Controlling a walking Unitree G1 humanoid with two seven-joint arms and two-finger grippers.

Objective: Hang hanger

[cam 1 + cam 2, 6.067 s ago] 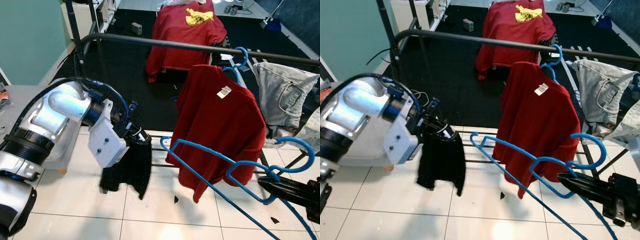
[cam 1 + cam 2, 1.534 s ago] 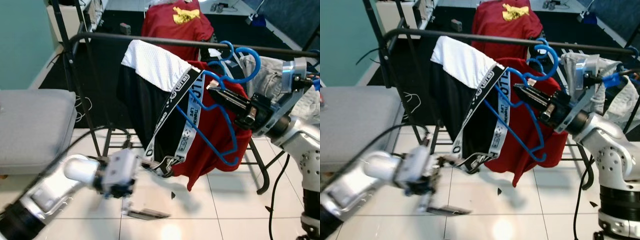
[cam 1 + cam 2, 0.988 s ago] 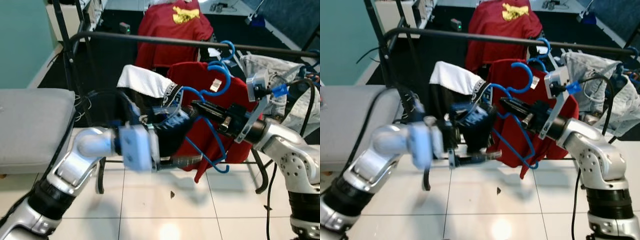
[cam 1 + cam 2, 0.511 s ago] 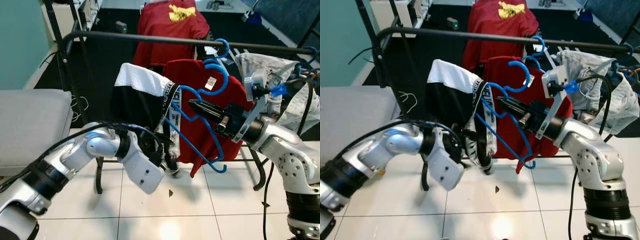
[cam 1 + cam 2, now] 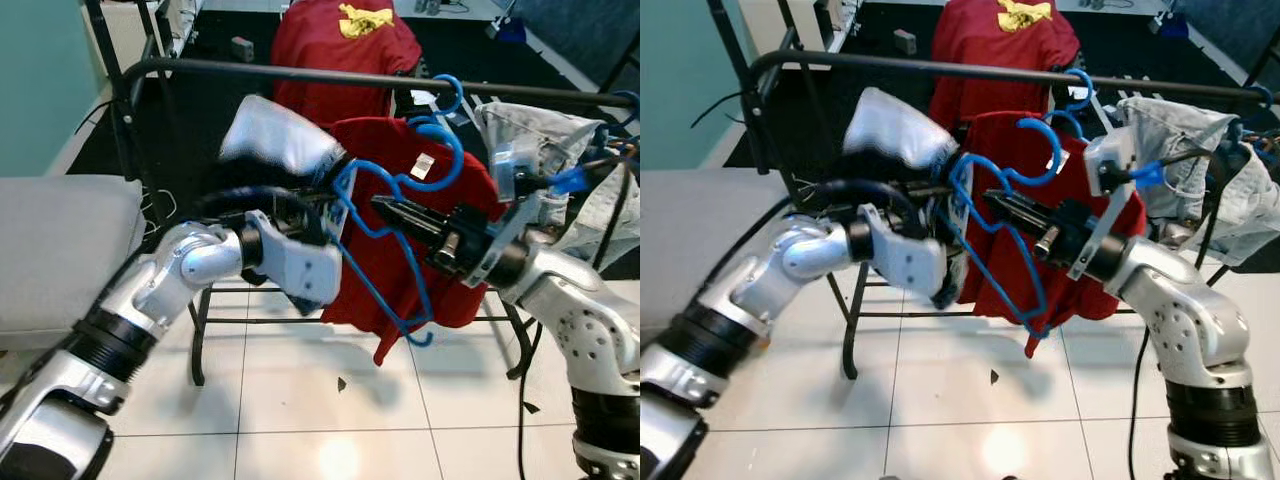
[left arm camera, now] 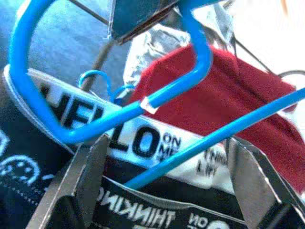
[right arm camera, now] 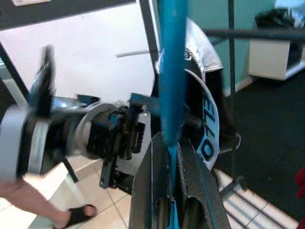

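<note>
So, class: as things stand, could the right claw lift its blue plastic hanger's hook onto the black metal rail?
Probably yes: right claw grips blue plastic hanger; its hook sits below black metal rail, space above looks free.

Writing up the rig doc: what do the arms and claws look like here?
Both arms are silver metal with black ribbed joint collars and black cables looped along them. The left claw sits past a white wrist block; the right claw has long black fingers, with a white bracket and blue connector behind it.

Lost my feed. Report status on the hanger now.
Right tool shut on blue hanger, short of the rail. Left tool open at the black shorts on it. Red shirt hangs close behind.
</note>
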